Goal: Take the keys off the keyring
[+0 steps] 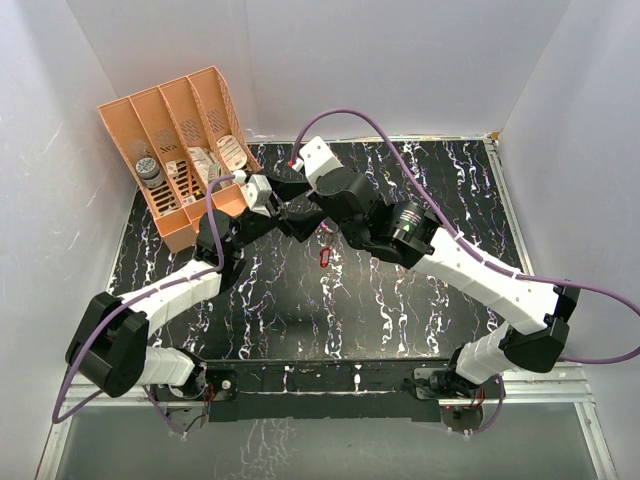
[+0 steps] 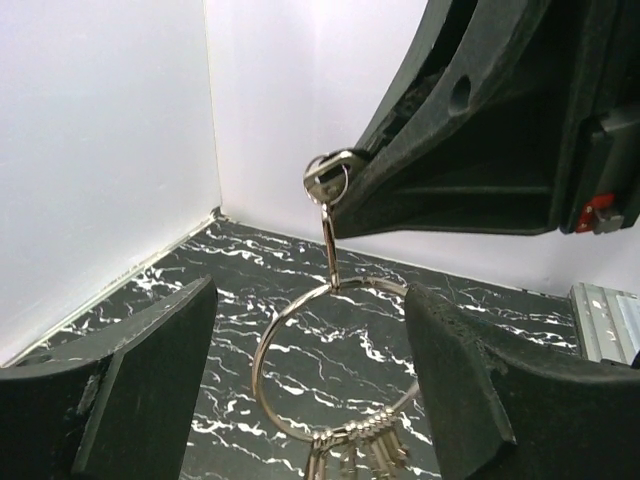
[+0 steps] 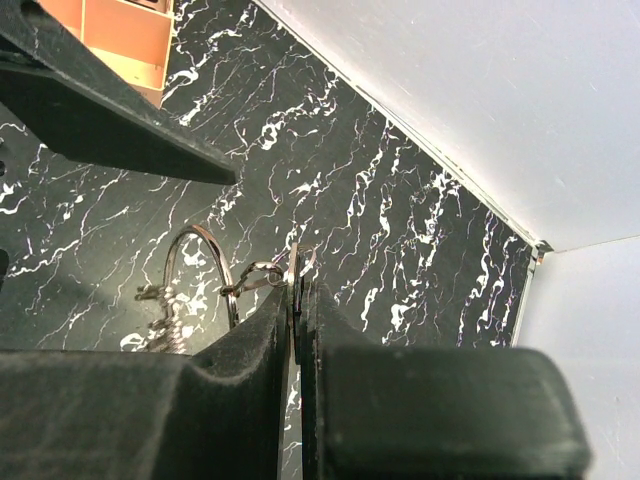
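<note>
Left wrist view: the keyring (image 2: 258,360) hangs in the air from a short link (image 2: 328,240) under a small loop (image 2: 328,178). The silver keys (image 2: 365,450) are bunched at the ring's lowest point, above the table (image 2: 250,265).
Right gripper (image 3: 298,295): jaws pressed together on the small loop, carrying the whole assembly.
Left gripper (image 2: 310,325): jaws wide apart, one finger on each side of the ring. It touches nothing visible and holds nothing.
Red key (image 1: 323,257): appears to lie on the table just in front of the two grippers, apart from the ring. Judged already off.
Step in hand (judgement): the left claw is lining up to take the ring or a key.
Risk 1: the ring hangs loose on its link, so a closing finger could knock it sideways and the jaws would meet on air.
Risk 2: the keys sit tight together, so a pinch could catch several at once.
Risk 3: the right grip is on a thin loop, so a downward pull by the left arm could drag it out and drop everything.
Risk 4: the wrists are crowded together, so a twist could make them collide.
Top external only: shows the red key. The ring is hidden by the arms.
Left wrist only: shows how the ring hangs and the finger gap around it.
Right wrist only: shows the jaws shut on the loop with no gap.
Key count: cannot tell.
</note>
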Available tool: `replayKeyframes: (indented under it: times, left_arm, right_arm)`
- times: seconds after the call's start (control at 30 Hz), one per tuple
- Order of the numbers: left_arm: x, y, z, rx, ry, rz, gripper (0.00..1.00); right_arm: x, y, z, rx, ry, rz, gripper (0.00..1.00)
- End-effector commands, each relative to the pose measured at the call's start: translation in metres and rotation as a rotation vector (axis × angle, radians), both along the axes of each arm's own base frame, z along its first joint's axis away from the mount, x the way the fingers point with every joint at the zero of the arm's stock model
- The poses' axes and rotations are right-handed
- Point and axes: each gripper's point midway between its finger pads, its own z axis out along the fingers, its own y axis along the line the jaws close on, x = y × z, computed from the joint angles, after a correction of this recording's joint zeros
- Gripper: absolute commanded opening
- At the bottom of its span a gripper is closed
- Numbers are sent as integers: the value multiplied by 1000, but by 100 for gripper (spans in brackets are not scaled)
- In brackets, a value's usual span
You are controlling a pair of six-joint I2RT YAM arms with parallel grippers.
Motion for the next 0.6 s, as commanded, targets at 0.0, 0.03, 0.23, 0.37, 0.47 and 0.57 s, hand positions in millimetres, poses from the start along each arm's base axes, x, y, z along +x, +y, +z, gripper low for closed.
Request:
replayKeyframes:
  times: [0.0,0.03,0.23,0.37,0.47,0.57]
  left_arm:
    - [-9,-1,45,-87,-147,-28,74]
    - [-10,-1,47,-97,-154,-31,74]
    - [-13,-7,50,-90,-175,-75,66]
    - [-12,-14,38,-64,-162,-112,50]
    - [-16,-18,34,-42,-168,-152,47]
    - [-15,-20,31,-26,-169,-163,46]
  right_arm:
    - [-3,-3,28,99,-63,-14,0]
    - [-3,-4,27,97,-63,-15,0]
    - [-5,-3,27,105,-59,-8,0]
    - [-7,-2,28,111,-61,0,0]
    - [-8,-1,30,116,-63,6,0]
    - [-9,-1,32,118,-66,8,0]
